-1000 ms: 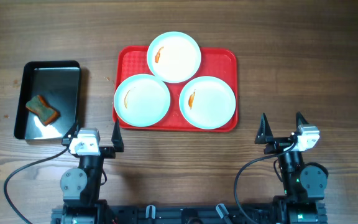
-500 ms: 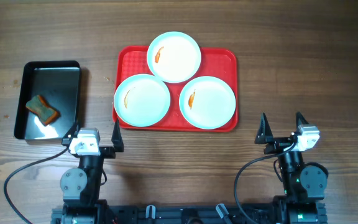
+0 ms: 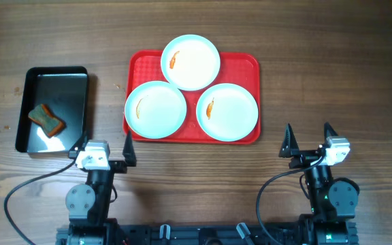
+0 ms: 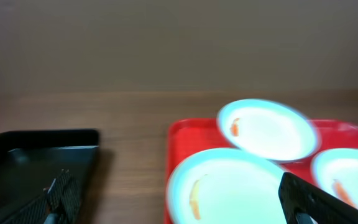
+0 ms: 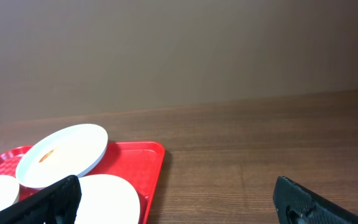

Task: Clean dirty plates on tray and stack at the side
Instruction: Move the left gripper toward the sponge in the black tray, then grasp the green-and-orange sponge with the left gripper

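Three white-bluish plates lie on the red tray (image 3: 247, 64): a back one (image 3: 190, 62), a left one (image 3: 155, 109) and a right one (image 3: 227, 111), each with a small orange smear. The left wrist view shows the tray (image 4: 180, 133), the left plate (image 4: 229, 186) and the back plate (image 4: 268, 129). The right wrist view shows the tray (image 5: 149, 155), the back plate (image 5: 63, 154) and the right plate (image 5: 107, 198). My left gripper (image 3: 103, 145) is open and empty near the table's front edge, left of the tray. My right gripper (image 3: 309, 140) is open and empty right of the tray.
A glossy black tray (image 3: 53, 109) stands at the left and holds a brown-green sponge (image 3: 46, 120). It also shows in the left wrist view (image 4: 36, 155). Bare wooden table (image 3: 332, 75) lies right of the red tray.
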Robot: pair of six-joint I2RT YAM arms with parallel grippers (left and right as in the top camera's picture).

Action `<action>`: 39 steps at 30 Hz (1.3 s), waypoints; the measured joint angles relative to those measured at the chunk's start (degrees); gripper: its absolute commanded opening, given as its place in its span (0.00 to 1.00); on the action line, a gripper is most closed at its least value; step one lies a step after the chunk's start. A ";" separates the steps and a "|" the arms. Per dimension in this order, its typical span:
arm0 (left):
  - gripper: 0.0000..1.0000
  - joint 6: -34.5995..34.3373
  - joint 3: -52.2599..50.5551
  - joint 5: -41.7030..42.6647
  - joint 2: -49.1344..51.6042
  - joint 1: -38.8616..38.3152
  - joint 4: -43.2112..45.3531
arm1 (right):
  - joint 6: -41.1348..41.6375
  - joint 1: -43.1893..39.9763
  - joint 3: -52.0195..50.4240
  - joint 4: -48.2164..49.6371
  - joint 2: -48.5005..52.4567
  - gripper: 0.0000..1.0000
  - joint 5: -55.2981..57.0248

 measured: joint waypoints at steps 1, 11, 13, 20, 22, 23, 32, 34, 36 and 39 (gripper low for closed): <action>1.00 -2.78 0.00 5.20 0.02 0.00 0.63 | 0.00 0.00 0.00 0.00 0.02 1.00 0.00; 1.00 -19.54 6.51 40.37 1.44 0.35 24.04 | 0.00 0.00 0.00 -0.02 0.33 1.00 0.15; 1.00 -16.74 19.89 33.16 8.66 2.10 0.90 | 0.00 0.00 0.00 -0.07 0.42 1.00 0.17; 1.00 -6.08 69.92 10.71 58.62 4.68 -48.50 | 0.00 0.00 0.00 -0.13 0.63 1.00 0.37; 1.00 -7.28 73.35 8.70 64.13 5.05 -48.65 | -0.02 0.00 0.00 -0.11 0.66 1.00 0.37; 1.00 -9.40 76.67 6.56 68.32 5.75 -48.43 | 0.00 0.00 0.00 -0.13 0.66 1.00 0.37; 1.00 -19.82 92.24 -4.59 95.58 19.56 -53.79 | 0.00 0.00 0.00 -0.11 0.70 1.00 0.37; 1.00 -22.58 92.28 -4.94 99.73 22.56 -54.05 | 0.00 0.00 0.00 -0.11 0.70 1.00 0.37; 1.00 -23.85 92.35 -5.22 104.54 25.64 -55.04 | 0.00 0.00 0.00 -0.09 0.70 1.00 0.37; 1.00 -24.44 92.39 -5.62 111.47 28.70 -57.00 | 0.00 0.00 0.00 -0.11 0.70 1.00 0.37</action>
